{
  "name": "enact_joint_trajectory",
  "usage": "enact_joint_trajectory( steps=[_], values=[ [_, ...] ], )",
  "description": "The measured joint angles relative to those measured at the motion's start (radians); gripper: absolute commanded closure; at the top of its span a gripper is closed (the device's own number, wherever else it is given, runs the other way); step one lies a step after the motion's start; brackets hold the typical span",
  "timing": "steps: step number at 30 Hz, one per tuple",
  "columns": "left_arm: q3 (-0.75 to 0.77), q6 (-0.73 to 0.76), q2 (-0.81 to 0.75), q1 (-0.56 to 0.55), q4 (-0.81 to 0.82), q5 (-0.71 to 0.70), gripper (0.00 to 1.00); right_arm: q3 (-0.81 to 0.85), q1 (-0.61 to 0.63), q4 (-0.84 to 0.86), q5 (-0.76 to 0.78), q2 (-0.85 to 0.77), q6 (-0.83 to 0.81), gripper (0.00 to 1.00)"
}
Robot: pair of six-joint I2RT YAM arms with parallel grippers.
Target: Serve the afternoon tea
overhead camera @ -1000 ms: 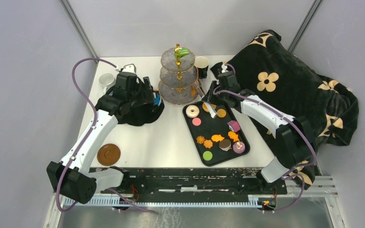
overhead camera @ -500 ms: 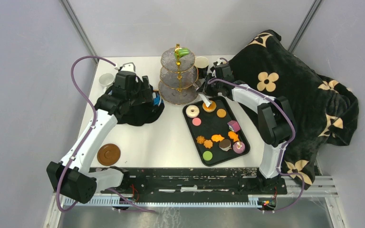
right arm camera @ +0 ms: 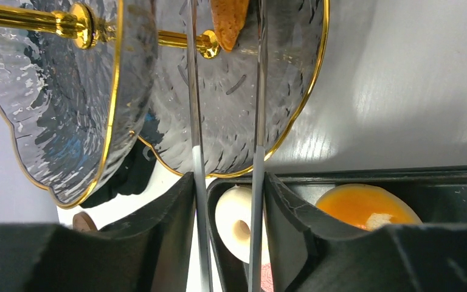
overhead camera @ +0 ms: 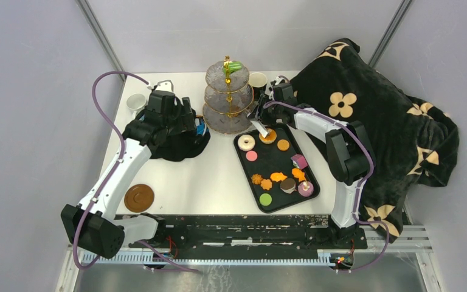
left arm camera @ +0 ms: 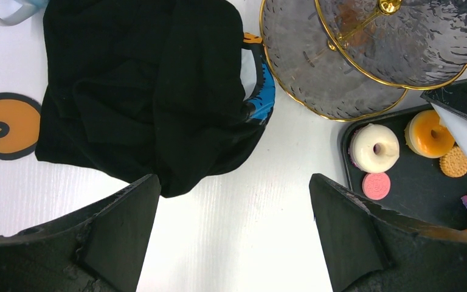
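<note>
The treats lie on a black tray (overhead camera: 278, 172): a white donut (overhead camera: 247, 142), an orange donut (overhead camera: 268, 136), a pink disc (overhead camera: 252, 156) and others. My right gripper (overhead camera: 261, 114) is shut on metal tongs (right arm camera: 195, 121) beside the tiered glass stand (overhead camera: 227, 97). An orange cookie (right arm camera: 228, 15) sits between the tong tips over the stand's lowest plate (right arm camera: 231, 91); whether the tips still pinch it I cannot tell. A green piece (overhead camera: 235, 67) rests on the top tier. My left gripper (left arm camera: 234, 188) hangs open over bare table beside a black cloth (left arm camera: 152, 91), with nothing between its fingers.
A black blanket with cream flowers (overhead camera: 365, 103) is heaped at the right. A white cup (overhead camera: 135, 102) stands at the back left and a dark cup (overhead camera: 258, 82) behind the stand. A brown coaster (overhead camera: 139, 198) lies front left, an orange coaster (left arm camera: 0, 125) by the cloth.
My right arm has come down and shifted a little beside the stand, carrying the tongs. Its jaws have eased a little wider on them. The left arm has not moved.
</note>
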Motion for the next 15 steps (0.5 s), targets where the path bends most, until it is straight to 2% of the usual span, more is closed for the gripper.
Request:
enact_joint_trajectory(
  steps=[9, 15],
  values=[
    [0.003, 0.002, 0.002, 0.0, 0.0, 0.0, 0.0, -0.002, 0.001, -0.036, 0.015, -0.011, -0.008, 0.48],
    [0.003, 0.002, -0.009, 0.0, 0.0, 0.0, 0.0, -0.064, 0.001, -0.057, 0.056, -0.12, -0.026, 0.49]
  ],
)
